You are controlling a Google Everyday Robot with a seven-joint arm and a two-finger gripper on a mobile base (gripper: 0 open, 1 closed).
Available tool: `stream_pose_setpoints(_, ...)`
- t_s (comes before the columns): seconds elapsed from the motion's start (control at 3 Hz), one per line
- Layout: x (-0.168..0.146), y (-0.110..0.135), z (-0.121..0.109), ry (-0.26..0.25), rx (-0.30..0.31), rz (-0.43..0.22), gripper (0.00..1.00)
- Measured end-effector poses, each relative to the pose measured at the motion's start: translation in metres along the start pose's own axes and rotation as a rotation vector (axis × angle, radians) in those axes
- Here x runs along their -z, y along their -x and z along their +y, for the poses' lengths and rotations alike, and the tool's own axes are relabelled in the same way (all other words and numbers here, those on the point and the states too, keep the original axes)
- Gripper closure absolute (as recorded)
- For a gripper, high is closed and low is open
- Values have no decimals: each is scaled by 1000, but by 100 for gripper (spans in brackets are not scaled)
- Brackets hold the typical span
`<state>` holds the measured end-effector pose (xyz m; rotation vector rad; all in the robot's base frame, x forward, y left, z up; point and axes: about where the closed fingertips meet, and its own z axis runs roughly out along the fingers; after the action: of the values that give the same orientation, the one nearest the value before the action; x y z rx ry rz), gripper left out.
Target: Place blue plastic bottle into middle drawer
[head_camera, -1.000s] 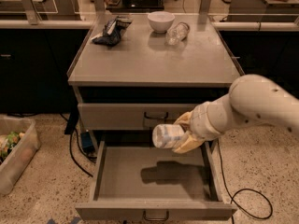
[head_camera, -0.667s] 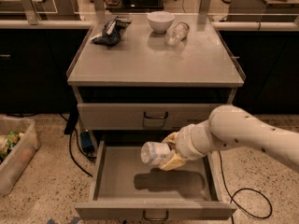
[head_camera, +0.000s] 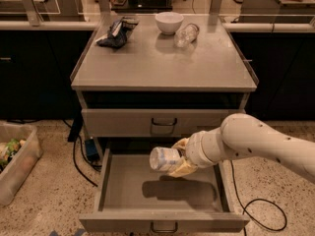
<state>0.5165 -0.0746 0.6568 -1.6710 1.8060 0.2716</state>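
The drawer (head_camera: 123, 193) is lying open nearest, its bare floor sitting directly beneath the bottle (head_camera: 165, 159) — hanging on its side, long axis running left to right. The gripper (head_camera: 182, 157) is pinching it from the right — the bench (head_camera: 162, 68) is standing behind.

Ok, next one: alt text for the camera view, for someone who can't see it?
The robot's gripper holds a blue plastic bottle on its side above the open middle drawer. On the cabinet top sit a white bowl, a clear bottle lying down and a dark crumpled bag.
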Motion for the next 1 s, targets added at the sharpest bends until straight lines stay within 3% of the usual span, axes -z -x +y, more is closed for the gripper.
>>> stream_pose_setpoints(0.33,-21,-2,9,0,-19,1,100)
stream_pose_setpoints(0.67,-99,-7,28,11,-13,51,100)
stream_pose_setpoints(1.0,-99,-7,28,11,-13,51,100)
